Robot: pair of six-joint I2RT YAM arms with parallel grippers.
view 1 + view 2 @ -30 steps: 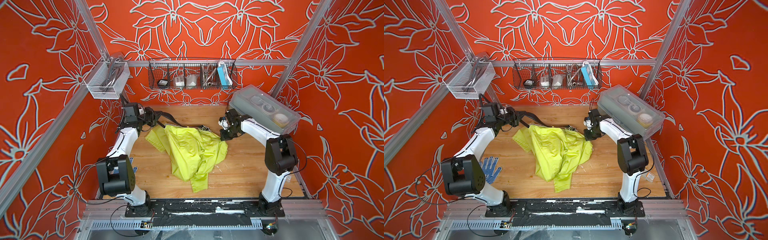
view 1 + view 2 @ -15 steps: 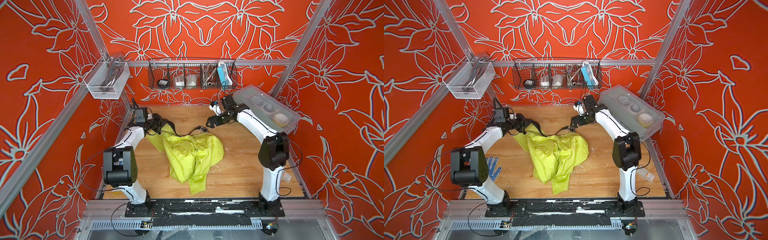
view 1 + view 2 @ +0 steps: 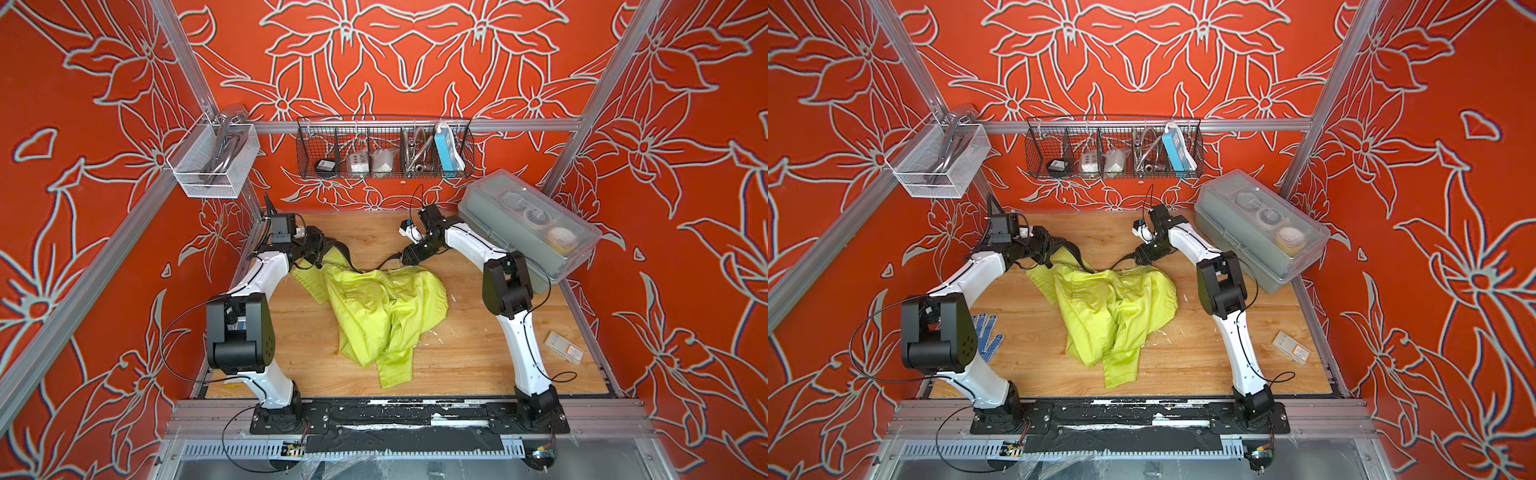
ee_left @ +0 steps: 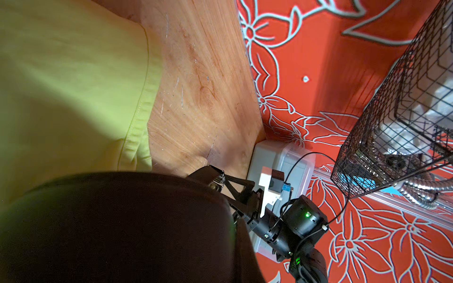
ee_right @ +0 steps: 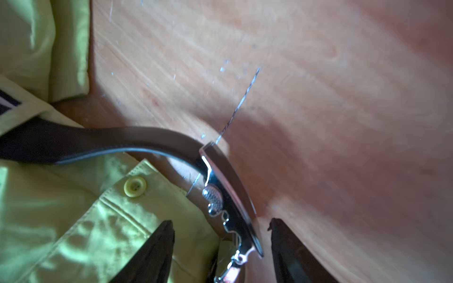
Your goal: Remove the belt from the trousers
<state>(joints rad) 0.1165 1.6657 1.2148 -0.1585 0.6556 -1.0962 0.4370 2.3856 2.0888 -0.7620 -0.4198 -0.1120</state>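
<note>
Containers first. We are finding the black wire basket [image 3: 384, 147] on the back rail holding a black adapter [image 3: 326, 165], a white socket block [image 3: 357, 162], a flexible metal hose [image 3: 417, 147] and a blue-and-white power strip [image 3: 448, 149]. The white mesh basket [image 3: 203, 174] beside it is carrying a metal tool [image 3: 222, 139]. The clear lidded box [image 3: 540, 253] by the right arm is showing round rolls [image 3: 561, 237] inside.

On the wooden tabletop [image 3: 465, 357] the lime trousers [image 3: 382, 307] are lying crumpled mid-table, and the belt [image 5: 110, 139] is arching over their waistband between the two arms. The right gripper [image 5: 220, 227] is standing with jaws spread around the silver buckle [image 5: 220, 196], not clamping it. The left gripper [image 3: 328, 249] is sitting pressed together at the strap's other end; what it is pinching we cannot tell.

A blue-dotted glove [image 3: 986, 332] and a small carton [image 3: 564, 347] are lying aside. Orange flowered walls [image 3: 395, 62] are enclosing the cell.
</note>
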